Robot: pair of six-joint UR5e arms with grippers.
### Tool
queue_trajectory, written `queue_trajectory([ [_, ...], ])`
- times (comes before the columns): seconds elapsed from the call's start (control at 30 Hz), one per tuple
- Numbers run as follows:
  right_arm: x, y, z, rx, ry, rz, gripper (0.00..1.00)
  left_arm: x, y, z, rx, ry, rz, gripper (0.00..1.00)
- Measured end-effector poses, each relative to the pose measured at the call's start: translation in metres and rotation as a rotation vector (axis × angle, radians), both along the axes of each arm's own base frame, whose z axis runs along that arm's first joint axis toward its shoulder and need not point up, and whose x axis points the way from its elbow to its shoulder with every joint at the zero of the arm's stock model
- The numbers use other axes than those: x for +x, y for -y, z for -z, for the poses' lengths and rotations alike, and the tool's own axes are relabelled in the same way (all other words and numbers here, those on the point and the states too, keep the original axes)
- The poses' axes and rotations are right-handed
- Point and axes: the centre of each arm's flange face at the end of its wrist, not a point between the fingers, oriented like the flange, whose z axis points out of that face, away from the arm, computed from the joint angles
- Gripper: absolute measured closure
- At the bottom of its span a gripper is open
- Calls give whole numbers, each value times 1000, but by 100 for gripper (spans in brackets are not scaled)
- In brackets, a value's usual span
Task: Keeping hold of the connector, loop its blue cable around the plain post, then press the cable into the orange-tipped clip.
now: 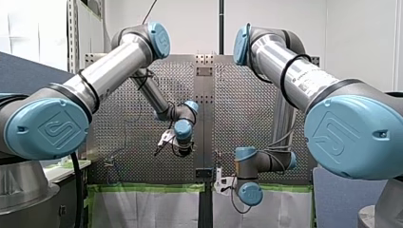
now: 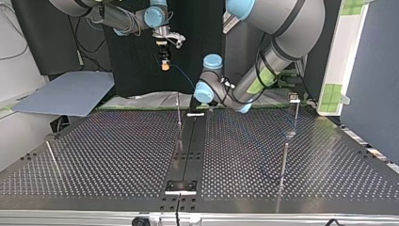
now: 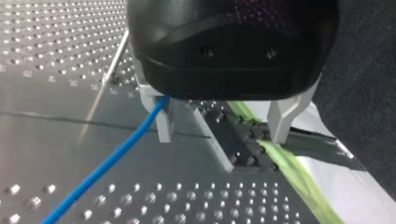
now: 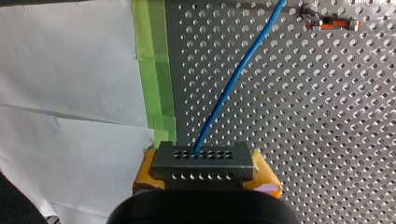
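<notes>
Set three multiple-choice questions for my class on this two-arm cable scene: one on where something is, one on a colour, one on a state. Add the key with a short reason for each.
1. Where is the connector?
A. hung on a hook
B. between the right hand's yellow pads
C. inside a box

2. What colour is the tape along the perforated table's edge?
A. red
B. black
C. green

3. How do the left hand's fingers stand?
A. apart, open
B. shut on a post
C. shut on a screwdriver

Key: B, the right wrist view shows a pad on each side of the connector; C, the strip shows green in the right wrist view; A, the left wrist view shows a wide gap between the fingers.
</notes>
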Motion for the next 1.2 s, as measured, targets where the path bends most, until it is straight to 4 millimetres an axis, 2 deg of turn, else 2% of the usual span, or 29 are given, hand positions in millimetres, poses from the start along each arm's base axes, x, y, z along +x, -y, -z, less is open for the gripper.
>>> queue_trajectory([
  [0.13, 2, 0, 0, -1, -5, -5, 100, -6, 7, 19, -10, -16, 4, 0],
  [0.33, 4, 0, 0, -2, -14, -9, 100, -17, 11, 57, -12, -62, 1, 0],
  [0.53, 3, 0, 0, 2, -18, -10, 100, -25, 10, 76, -3, -90, 4, 0],
  [0.73, 3, -1, 0, 5, -27, -12, 100, -34, 13, 105, -6, -140, 30, 0],
  [1.2, 4, -4, 1, 10, -36, -17, 100, -43, 21, 116, -146, -194, 44, 0],
])
